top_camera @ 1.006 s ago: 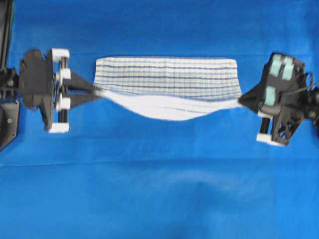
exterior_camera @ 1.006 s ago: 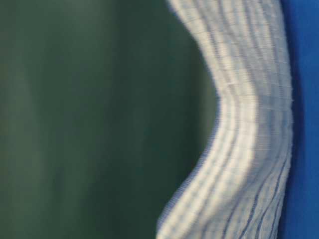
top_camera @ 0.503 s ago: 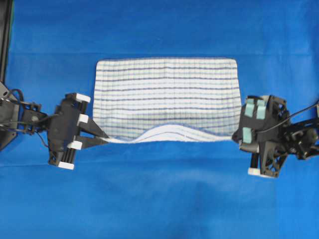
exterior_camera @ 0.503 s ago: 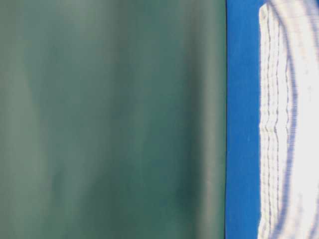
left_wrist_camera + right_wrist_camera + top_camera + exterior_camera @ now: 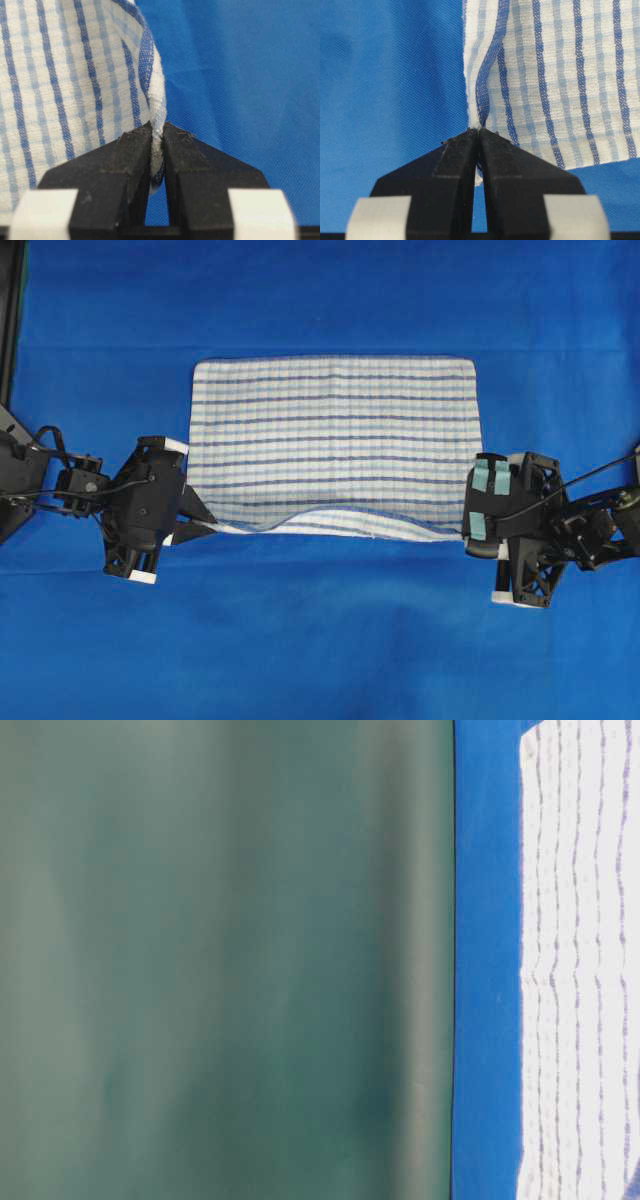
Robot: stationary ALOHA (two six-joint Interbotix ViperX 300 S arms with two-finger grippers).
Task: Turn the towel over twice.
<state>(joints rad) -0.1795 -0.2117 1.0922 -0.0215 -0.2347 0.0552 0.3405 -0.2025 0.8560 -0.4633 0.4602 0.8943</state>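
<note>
Item: the towel [image 5: 335, 440], white cloth with dark-blue and light-blue stripes, laid nearly flat on the blue table covering [image 5: 330, 630], centred between the two arms.
Lie: far edge and both far corners rest flat; the near edge is raised in a shallow ripple between the two near corners, showing a strip of underside.
Left gripper [image 5: 157, 131]: clenched on the near-left corner; the wrist view shows the hem pinched edge-on between the black tips, a sliver of gap lower down.
Right gripper [image 5: 478, 132]: clenched on the near-right corner, tips pressed together with the hem caught between them.
Weight: judged light; it drapes from two small pinches without pulling flat.
Stiffness: soft and limp; it sags wherever unsupported, so the middle will trail behind the corners in any turn.
Surface: woven, ribbed, not slippery; a thin pinch should hold, though only the hem is caught, so a jerk could pull it free.
Fragility: none apparent.
Best hold: the two corners of one long edge, as gripped now; both must travel together to keep the cloth spread.
Edges: the towel sits well inside the covering in the overhead view; the table's far edge shows in the table-level view, just beyond the cloth [image 5: 580, 970].
Open room: bare covering in front and behind, enough to sweep the cloth over either way.
</note>
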